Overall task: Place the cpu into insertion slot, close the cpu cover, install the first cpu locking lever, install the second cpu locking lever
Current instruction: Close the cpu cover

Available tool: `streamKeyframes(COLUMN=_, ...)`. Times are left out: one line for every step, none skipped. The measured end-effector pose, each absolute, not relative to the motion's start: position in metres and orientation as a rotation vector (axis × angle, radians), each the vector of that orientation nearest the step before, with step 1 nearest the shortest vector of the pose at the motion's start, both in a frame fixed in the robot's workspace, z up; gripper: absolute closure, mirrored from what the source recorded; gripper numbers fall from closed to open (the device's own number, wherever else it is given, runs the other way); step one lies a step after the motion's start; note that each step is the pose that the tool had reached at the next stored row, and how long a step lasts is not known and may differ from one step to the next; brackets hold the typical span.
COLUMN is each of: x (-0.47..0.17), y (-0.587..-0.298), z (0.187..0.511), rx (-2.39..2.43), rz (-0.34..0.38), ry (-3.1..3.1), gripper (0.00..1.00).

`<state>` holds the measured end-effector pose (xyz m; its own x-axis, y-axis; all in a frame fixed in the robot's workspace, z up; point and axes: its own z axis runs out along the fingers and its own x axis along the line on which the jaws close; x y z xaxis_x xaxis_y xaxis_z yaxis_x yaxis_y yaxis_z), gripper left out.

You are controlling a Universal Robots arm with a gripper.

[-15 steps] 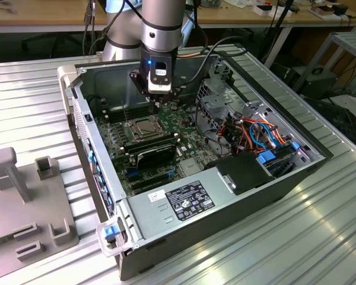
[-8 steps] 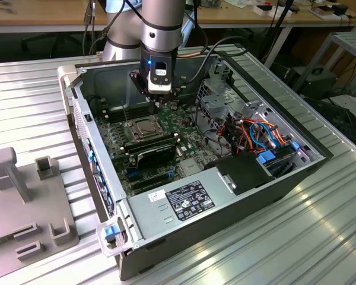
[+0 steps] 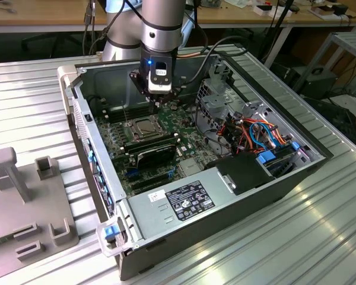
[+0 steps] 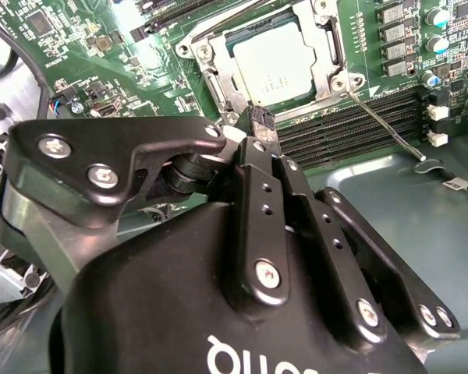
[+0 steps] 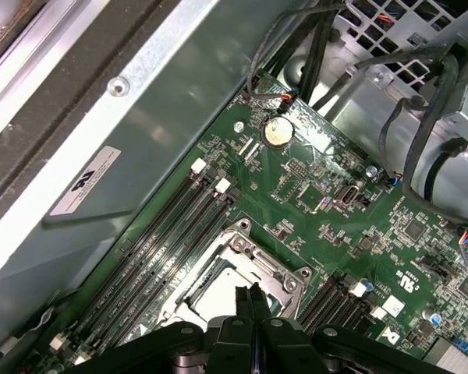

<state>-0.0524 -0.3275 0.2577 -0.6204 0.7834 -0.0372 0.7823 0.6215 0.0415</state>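
An open grey metal computer case (image 3: 225, 214) sits on a ribbed aluminium tabletop (image 3: 320, 237), with a green motherboard (image 3: 115, 139) flat inside it. The landmark here is the insertion slot (image 4: 189, 48), a square socket with a silvery metal rim near the board's middle.

The cpu (image 4: 277, 66), a flat square chip with a dull silver-grey top, lies seated inside the insertion slot. The cpu cover (image 4: 324, 43), a thin silvery frame plate with a square window, lies down over the slot, and the chip's top shows through the window.

From one corner of the slot a thin silvery wire lever (image 4: 382, 125) sticks out at an angle across the long black memory slots (image 4: 351, 144) beside it, away from the frame.

The arm's black gripper (image 4: 261, 119) hangs just above the edge of the insertion slot, on the side nearest those memory slots. Its jaws are pressed together with nothing between them; in both wrist views the two tips meet in a narrow line. Whether the tips touch the slot's rim cannot be told.
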Motion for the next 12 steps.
streamKeyframes(x=-0.0524, y=-0.3275, z=0.2577, rx=1.316, rz=0.033, ry=2.796, gripper=0.89)
streamKeyframes(x=-0.0524, y=-0.3275, z=0.2577, rx=1.294, rz=0.034, ry=2.806, gripper=0.89)
streamKeyframes(x=-0.0524, y=-0.3275, z=0.2577, rx=1.273, rz=0.035, ry=2.816, gripper=0.89)
streamKeyframes(x=-0.0524, y=-0.3275, z=0.2577, rx=1.241, rz=0.036, ry=2.83, gripper=0.89)
streamKeyframes(x=-0.0524, y=-0.3275, z=0.2577, rx=1.222, rz=0.036, ry=2.839, gripper=0.89)
streamKeyframes(x=-0.0524, y=-0.3275, z=0.2577, rx=1.206, rz=0.037, ry=2.846, gripper=0.89)
streamKeyframes(x=-0.0524, y=-0.3275, z=0.2577, rx=1.193, rz=0.037, ry=2.852, gripper=0.89)
streamKeyframes(x=-0.0524, y=-0.3275, z=0.2577, rx=1.19, rz=0.037, ry=2.853, gripper=0.89)
streamKeyframes(x=-0.0524, y=-0.3275, z=0.2577, rx=1.19, rz=0.037, ry=2.853, gripper=0.89)
streamKeyframes(x=-0.0524, y=-0.3275, z=0.2577, rx=1.19, rz=0.037, ry=2.853, gripper=0.89)
streamKeyframes(x=-0.0524, y=-0.3275, z=0.2577, rx=1.19, rz=0.038, ry=2.853, gripper=0.89)
streamKeyframes(x=-0.0524, y=-0.3275, z=0.2577, rx=1.19, rz=0.038, ry=2.853, gripper=0.89)
